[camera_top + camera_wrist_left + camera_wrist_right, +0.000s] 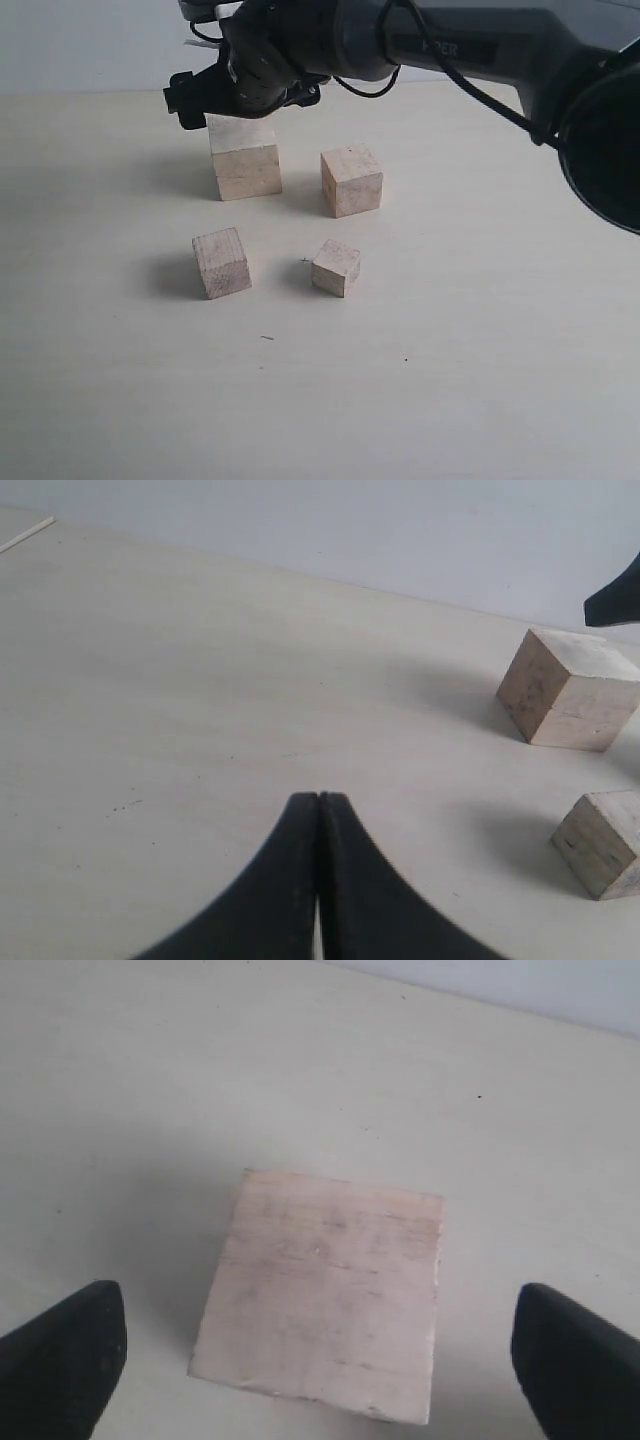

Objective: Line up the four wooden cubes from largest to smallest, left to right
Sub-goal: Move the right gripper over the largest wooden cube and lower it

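Smallest cube (335, 267) lies nearest on the tabletop (470, 400), in front of the largest cube (244, 158) and off to its right. Third cube (222, 262) sits almost straight in front of the largest cube, apart from it. Second cube (351, 181) stands just to the largest cube's right with a gap between (the size ranking is my judgement by eye). Farthest back, the right fingers (62, 1355) hang wide apart directly over the largest cube, one on each side, touching neither face and holding nothing. Left fingers (300, 880) are pressed together, empty, well off to that cube's left. So the right arm is the nearer one, and the largest cube lies straight below its spread. A plain lift should clear it, and the second cube looks the shortest reach.
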`<state>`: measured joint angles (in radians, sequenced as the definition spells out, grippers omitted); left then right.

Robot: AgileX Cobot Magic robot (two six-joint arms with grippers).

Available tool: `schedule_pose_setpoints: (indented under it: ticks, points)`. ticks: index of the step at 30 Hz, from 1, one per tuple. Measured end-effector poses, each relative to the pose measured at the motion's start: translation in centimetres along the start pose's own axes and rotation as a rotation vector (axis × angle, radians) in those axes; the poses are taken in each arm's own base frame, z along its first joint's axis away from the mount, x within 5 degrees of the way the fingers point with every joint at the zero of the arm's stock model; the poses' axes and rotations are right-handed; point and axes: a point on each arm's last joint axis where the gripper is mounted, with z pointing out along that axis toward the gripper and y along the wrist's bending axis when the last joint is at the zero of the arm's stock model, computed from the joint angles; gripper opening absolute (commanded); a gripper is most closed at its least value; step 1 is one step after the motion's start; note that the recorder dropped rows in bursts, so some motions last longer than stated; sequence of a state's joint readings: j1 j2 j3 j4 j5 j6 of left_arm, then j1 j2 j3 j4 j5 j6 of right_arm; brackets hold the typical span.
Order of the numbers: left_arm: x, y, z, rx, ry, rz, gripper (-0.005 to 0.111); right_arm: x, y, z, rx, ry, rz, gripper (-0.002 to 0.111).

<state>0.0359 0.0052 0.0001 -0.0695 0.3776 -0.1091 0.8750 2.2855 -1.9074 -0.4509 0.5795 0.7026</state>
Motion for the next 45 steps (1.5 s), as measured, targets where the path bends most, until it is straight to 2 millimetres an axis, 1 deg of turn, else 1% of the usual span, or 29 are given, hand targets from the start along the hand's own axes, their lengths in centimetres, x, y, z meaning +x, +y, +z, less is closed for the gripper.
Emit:
schedule_pose_setpoints:
  ticks: [5,14,18,26,34,37,42,45]
  points:
    - [0.0,0.0,0.0,0.0,0.0,0.0,0.0,0.6,0.3,1.7,-0.042,-0.032,-0.007,0.099]
    - [0.0,0.0,0.0,0.0,0.0,0.0,0.0,1.9,0.3,3.7,-0.036,-0.025,-0.054,0.099]
    - [0.0,0.0,0.0,0.0,0.0,0.0,0.0,2.3,0.3,4.2,-0.032,-0.022,-0.069,0.099]
    - [0.0,0.0,0.0,0.0,0.0,0.0,0.0,2.2,0.3,4.8,-0.027,-0.036,-0.089,0.099]
    - [0.0,0.0,0.0,0.0,0.0,0.0,0.0,2.0,0.3,4.7,-0.024,-0.043,-0.096,0.099]
    - [0.0,0.0,0.0,0.0,0.0,0.0,0.0,1.4,0.3,3.9,-0.021,-0.049,-0.085,0.099]
    - [0.0,0.0,0.0,0.0,0.0,0.0,0.0,-0.6,0.2,1.3,-0.026,-0.095,-0.07,0.099]
    - [0.0,0.0,0.0,0.0,0.0,0.0,0.0,-1.1,0.1,0.5,-0.016,-0.098,-0.065,0.099]
